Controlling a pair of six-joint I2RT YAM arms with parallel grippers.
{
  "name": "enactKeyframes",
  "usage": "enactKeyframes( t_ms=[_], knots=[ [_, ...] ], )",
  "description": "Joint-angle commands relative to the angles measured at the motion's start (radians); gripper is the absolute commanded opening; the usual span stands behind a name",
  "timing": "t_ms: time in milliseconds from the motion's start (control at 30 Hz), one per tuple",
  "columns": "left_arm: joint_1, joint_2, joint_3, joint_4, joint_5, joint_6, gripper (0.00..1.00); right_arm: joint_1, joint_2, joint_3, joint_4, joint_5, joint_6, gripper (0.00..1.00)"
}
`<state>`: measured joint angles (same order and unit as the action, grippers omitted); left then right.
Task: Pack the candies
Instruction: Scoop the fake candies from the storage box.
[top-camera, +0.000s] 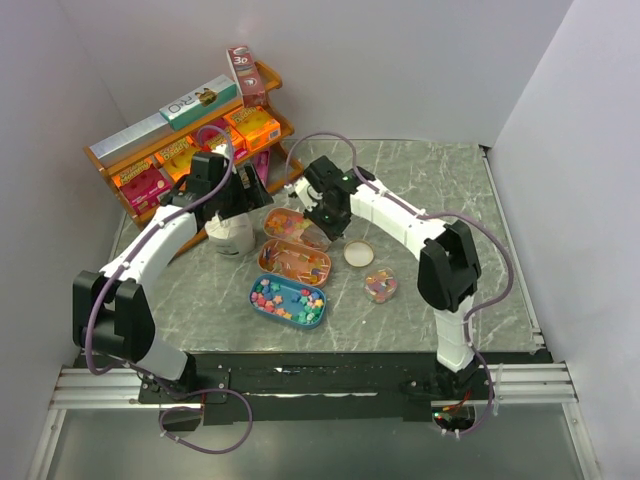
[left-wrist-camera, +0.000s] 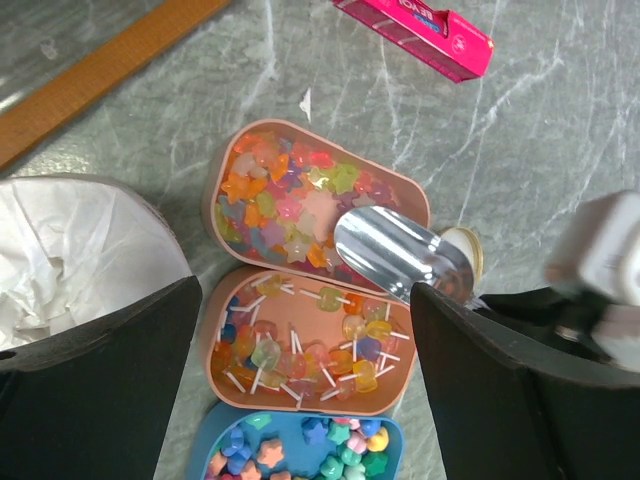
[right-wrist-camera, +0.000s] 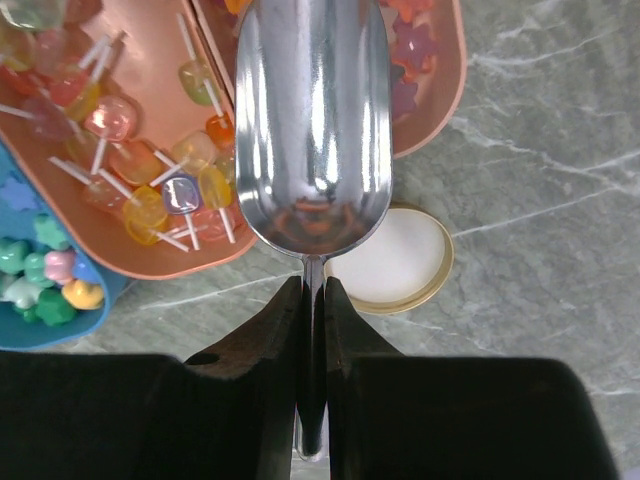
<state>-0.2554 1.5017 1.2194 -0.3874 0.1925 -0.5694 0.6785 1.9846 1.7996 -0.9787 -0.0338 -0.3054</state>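
Right fingers (right-wrist-camera: 285, 330) were narrow, pinched on the thin handle of a metal scoop (right-wrist-camera: 312, 120). The scoop's bowl hung over the junction of the two pink trays, reaching across the far pink tray (left-wrist-camera: 222, 170) of translucent flower-shaped sweets and the near pink tray (left-wrist-camera: 215, 360) of lollipops. Left fingers (top-camera: 240, 185) stood wide apart with nothing between them, held above the trays beside a white paper-lined container (left-wrist-camera: 70, 250). The candies (top-camera: 285, 298), small star-like pieces in pink, green, yellow, blue and orange, lay loose in a blue tray (top-camera: 322, 312), nearest the arm bases and touching the lollipop tray. More small coloured pieces sat in a little round clear jar (top-camera: 381, 287) on the marbled surface (top-camera: 450, 200), right of the blue tray. Its round gold-rimmed lid (right-wrist-camera: 400, 265) lay flat just beside the lollipop tray, partly under the scoop's neck in the right wrist view. A wooden rack (top-camera: 100, 157) of orange and pink boxes stood at the far left corner. One pink box (left-wrist-camera: 415, 35) lay on the surface beyond the trays.
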Motion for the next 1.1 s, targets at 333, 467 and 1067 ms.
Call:
enactKeyframes(
  t_ms=[333,467,1067],
  knots=[
    [0.005,-0.038,0.063,-0.041,-0.065,0.003,0.91,0.006,0.121,0.129,0.023,0.06,-0.015,0.0],
    [0.004,-0.044,0.057,-0.039,-0.067,0.002,0.91,0.004,0.143,0.136,0.034,0.071,-0.035,0.0],
    [0.005,-0.031,0.089,-0.05,-0.062,0.003,0.91,0.01,0.161,0.07,0.206,0.005,-0.006,0.0]
  ],
)
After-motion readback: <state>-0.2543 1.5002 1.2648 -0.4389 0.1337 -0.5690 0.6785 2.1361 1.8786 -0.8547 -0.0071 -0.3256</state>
